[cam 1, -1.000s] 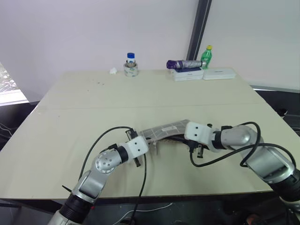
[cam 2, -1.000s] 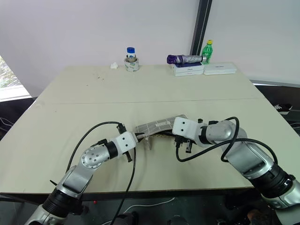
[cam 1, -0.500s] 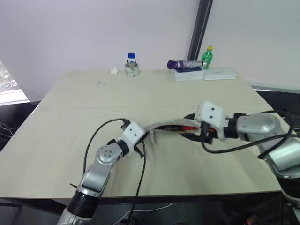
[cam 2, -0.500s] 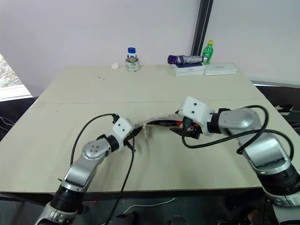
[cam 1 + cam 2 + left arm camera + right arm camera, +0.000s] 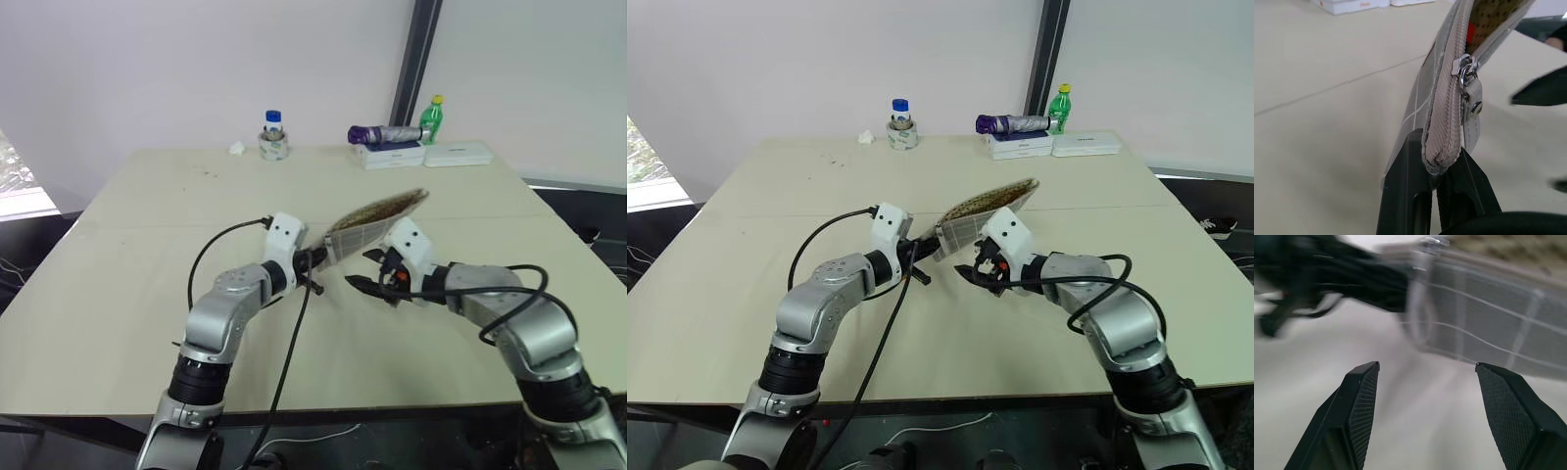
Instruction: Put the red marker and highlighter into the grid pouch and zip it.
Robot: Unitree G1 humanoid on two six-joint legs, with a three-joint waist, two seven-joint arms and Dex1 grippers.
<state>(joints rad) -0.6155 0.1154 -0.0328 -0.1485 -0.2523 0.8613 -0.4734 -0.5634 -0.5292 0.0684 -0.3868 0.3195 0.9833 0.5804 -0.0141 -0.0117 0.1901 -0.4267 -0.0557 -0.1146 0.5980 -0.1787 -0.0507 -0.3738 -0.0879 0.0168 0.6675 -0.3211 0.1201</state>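
The left tool (image 5: 1437, 169) is clamped on the near end of a flat grey fabric pouch with white grid lines (image 5: 361, 231), lifting it off the pale counter (image 5: 147, 245) so it slants up and away to the right, probably to steady it for zipping. The metal zip slider (image 5: 1465, 66) sits close to the gripped end, and the mouth gapes beyond it with something red inside. The right tool (image 5: 972, 272), fingers apart and empty, hovers just right of the pouch, likely to take the slider. One pouch, two tools; no yellow pen visible
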